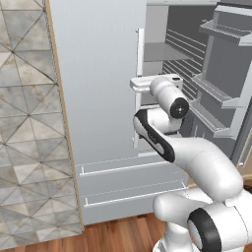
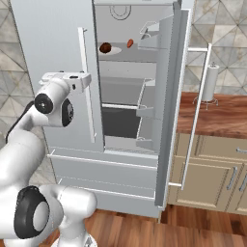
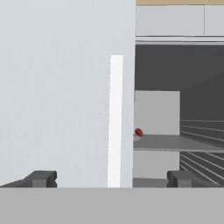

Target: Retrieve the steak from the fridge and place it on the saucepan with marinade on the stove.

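Steak (image 2: 105, 48), a small dark red lump, lies on the upper shelf (image 2: 120, 54) inside the fridge (image 2: 53, 43), toward the left of the opening on a pale patch. A smaller orange-red item (image 2: 130, 43) sits just to its right on the same shelf. The fridge's right door (image 2: 170, 96) stands swung open, its inner bins (image 1: 216, 93) facing the grey shelved interior, while the left door (image 1: 93, 74) is closed with its thin white bar handle (image 2: 87, 87) upright along its edge. The gripper (image 3: 109, 178) hangs in front of that closed left door at about handle height, its two dark fingertips (image 3: 41, 178) spread wide apart with the handle between them and nothing pinched. It is well apart from the steak. Right of the fridge, a wooden countertop (image 2: 217, 116) over beige cabinets (image 2: 207, 181) carries a paper towel roll (image 2: 209, 83) on a stand.
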Controlling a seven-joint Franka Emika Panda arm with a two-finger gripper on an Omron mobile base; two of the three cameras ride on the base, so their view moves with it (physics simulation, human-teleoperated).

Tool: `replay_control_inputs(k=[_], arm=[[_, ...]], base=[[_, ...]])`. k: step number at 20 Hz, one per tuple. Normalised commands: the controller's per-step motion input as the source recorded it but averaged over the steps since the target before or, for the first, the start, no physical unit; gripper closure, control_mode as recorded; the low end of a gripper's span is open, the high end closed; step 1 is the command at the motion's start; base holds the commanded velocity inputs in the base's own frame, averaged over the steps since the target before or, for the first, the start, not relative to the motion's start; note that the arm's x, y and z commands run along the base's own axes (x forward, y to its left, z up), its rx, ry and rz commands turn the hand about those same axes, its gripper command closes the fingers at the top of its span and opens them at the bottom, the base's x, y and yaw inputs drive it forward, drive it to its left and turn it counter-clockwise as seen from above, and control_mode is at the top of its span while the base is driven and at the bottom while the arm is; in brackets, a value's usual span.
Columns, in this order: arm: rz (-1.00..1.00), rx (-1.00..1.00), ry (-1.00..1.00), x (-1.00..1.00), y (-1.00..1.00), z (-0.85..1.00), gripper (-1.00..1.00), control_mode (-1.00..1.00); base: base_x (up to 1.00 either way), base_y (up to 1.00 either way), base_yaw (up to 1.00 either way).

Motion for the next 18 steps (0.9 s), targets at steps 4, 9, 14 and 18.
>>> replay_control_inputs(k=[4,9,14,18], arm=[[0.0,0.04,-0.03,0.4,0.0,0.04,-1.0,-1.0],[0.0,0.02,-0.03,0.35,0.0,0.0,-1.0,-1.0],[0.0,0.01,-0.03,0.37,0.0,0.02,-1.0,-1.0],[0.0,0.0,-0.03,0.33,0.0,0.01,-1.0,-1.0]], base=[[0.0,0.0,0.0],[0.0,0.0,0.0],[0.0,0.0,0.0],[0.0,0.0,0.0]])
